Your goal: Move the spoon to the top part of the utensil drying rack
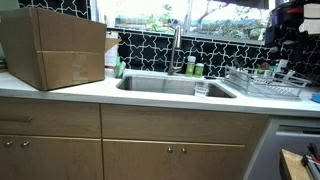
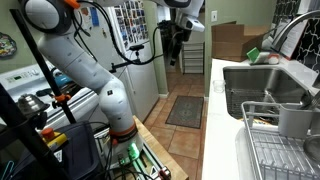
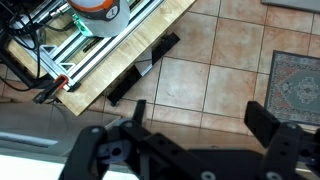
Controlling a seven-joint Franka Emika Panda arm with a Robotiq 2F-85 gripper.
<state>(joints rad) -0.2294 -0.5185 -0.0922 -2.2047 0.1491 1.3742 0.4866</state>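
The hand (image 3: 197, 112) is black, with two thick fingers (image 3: 268, 128). They are spread wide and nothing is between them. In an exterior view the hand (image 2: 175, 48) hangs high in the air over the floor, off the end of the tabletop. It touches nothing and has lots of open room around it.

Under the hand, the wrist view shows a floor (image 3: 200, 70) of smooth, square tan tiles. A patterned rug (image 3: 295, 85) lies to one side. A long wooden board (image 3: 135, 45) with shiny metal rails is on the other side.

The arm (image 2: 85, 65) is white and round and bends up from a stand on the floor.

The tabletop (image 1: 90, 92) is white and flat with a straight front edge. Wooden doors are under it. A deep steel sink (image 1: 170, 88) is set in it, with a bent tap (image 1: 177, 48) behind. A small clear glass (image 1: 201, 88) sits at the sink's edge.

The rack (image 1: 265, 83) is just beside the sink, on the tabletop. It is low and wide, made of thin silver wire. In an exterior view the rack (image 2: 285, 155) shows many thin bars, and a grey cup (image 2: 296, 120) stands at its sink end. The things in the rack are too small to tell, so I cannot find the spoon.

A big brown box (image 1: 55, 48) stands on the far side of the sink.
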